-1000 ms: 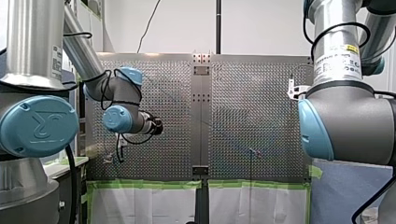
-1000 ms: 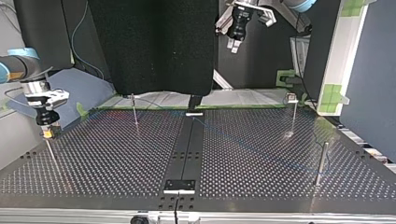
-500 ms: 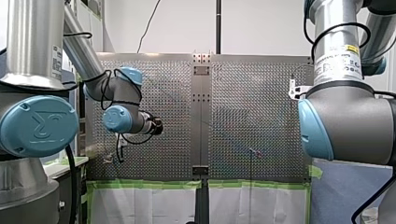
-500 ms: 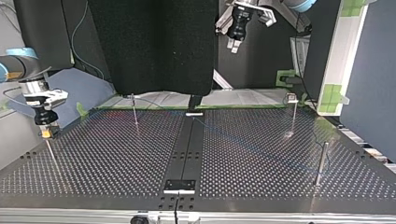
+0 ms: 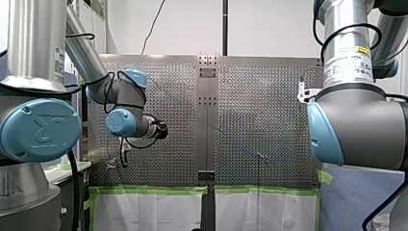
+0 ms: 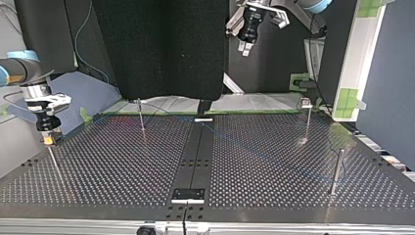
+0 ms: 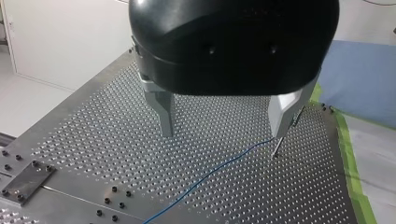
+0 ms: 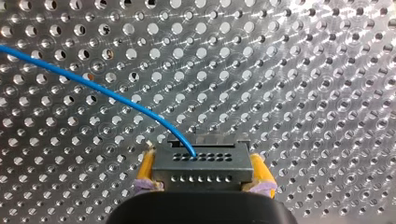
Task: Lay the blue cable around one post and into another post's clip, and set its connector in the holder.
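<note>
In the right wrist view my right gripper (image 8: 204,179) is shut on a black connector (image 8: 203,169), gripped between its yellow pads (image 8: 145,169). The thin blue cable (image 8: 98,88) leaves the connector and arcs away over the perforated table. At the top view's left, my right gripper (image 6: 49,139) hangs just above a thin post (image 6: 55,164). My left gripper (image 6: 245,47) is raised high over the table's far side, open and holding nothing. Between its fingers (image 7: 164,112) in the left wrist view, the blue cable (image 7: 219,169) lies on the plate and reaches a slim post (image 7: 277,148).
More posts stand on the table (image 6: 274,196): one at the back left (image 6: 141,116), a clip-topped one at the back right (image 6: 307,117), and a thicker one at the right (image 6: 336,171). A small fixture (image 6: 188,195) sits on the dark centre strip near the front edge.
My right gripper with the connector has crept slightly toward the top view's left. My left arm has held still.
</note>
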Motion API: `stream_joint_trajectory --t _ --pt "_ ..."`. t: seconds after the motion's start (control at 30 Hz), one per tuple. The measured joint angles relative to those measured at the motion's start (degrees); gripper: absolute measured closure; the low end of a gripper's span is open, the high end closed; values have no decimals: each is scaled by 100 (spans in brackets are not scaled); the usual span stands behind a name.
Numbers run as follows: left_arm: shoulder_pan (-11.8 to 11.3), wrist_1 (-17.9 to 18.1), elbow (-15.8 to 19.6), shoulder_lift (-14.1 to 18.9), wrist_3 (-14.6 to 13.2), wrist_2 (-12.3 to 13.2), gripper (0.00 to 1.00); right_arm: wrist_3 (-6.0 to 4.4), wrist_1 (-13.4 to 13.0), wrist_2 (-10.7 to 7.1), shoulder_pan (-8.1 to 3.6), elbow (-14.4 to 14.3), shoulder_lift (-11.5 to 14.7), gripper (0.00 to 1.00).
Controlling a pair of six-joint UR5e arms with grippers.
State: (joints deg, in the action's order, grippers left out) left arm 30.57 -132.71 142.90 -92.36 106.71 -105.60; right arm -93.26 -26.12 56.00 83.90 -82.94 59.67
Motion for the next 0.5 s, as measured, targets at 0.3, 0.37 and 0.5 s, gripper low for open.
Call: stream_joint_trajectory --t 0.3,0.37,0.5 --pt "-29 -1 -1 -2 -1 16 0 -9 29 8 27 17 -12 100" --pt "-36 -1 -1 -2 -1 18 0 -10 47 8 33 33 -14 100" --pt "-49 -2 -1 -1 -1 29 0 -14 66 8 47 52 -16 100"
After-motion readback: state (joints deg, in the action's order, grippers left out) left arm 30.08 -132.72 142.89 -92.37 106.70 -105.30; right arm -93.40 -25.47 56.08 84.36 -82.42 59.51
